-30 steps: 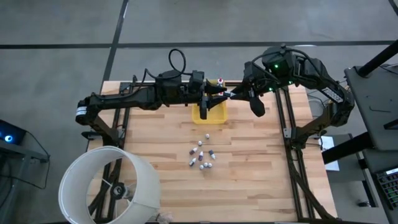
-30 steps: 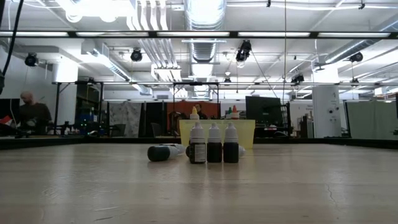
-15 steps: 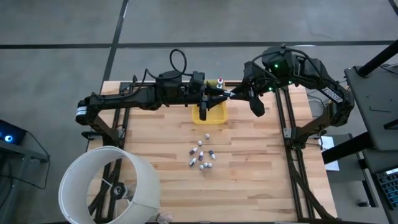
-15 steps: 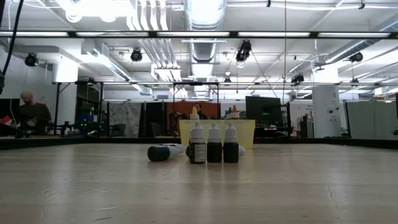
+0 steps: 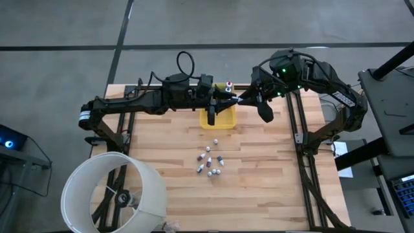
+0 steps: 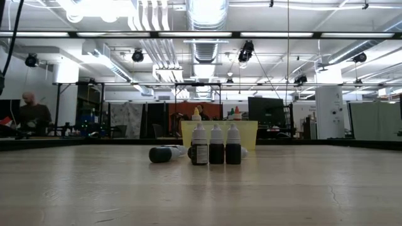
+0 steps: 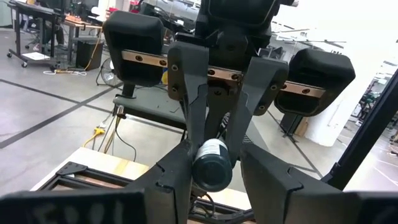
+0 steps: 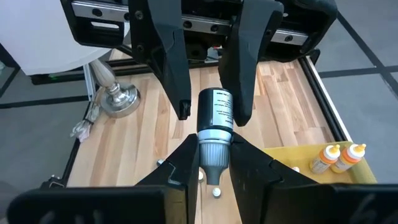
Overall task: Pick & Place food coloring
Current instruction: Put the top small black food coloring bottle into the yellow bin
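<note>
From above, the right hand (image 5: pixel 238 100) had barely moved since a second earlier, over the yellow tray (image 5: pixel 218 120). Low view unchanged. Both wrist views showed one bottle (image 8: pixel 215 124) clamped by the right hand, the left hand still closing around it.

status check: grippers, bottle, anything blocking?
Right gripper clamped on one food coloring bottle, left gripper still closing around it, mid-air over the yellow tray. Nothing blocking.
</note>
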Robot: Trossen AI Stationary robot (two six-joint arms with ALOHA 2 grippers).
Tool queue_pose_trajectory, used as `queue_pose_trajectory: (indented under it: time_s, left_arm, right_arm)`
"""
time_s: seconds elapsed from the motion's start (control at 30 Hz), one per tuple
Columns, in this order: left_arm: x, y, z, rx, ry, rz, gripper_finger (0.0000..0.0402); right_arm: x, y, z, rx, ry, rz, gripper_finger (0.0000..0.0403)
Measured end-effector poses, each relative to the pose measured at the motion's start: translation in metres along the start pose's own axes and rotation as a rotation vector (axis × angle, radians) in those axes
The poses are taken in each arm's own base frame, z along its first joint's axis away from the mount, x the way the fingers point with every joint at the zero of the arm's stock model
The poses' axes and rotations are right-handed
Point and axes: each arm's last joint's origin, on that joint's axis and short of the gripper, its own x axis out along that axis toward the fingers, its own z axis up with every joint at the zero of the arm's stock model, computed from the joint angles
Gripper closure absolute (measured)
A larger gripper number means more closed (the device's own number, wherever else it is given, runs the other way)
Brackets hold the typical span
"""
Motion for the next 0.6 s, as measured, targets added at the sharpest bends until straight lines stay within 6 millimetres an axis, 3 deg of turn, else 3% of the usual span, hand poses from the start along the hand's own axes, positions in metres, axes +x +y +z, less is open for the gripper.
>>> queue_pose_trajectory:
  time_s: [0.6]
  left_arm:
    - [0.0001,0.0002,-0.001,-0.001,0.008,-0.001,0.0294]
  right_arm:
    - [0.0004,-0.0001,0.0024,-0.002,-0.025,0.0,0.0337]
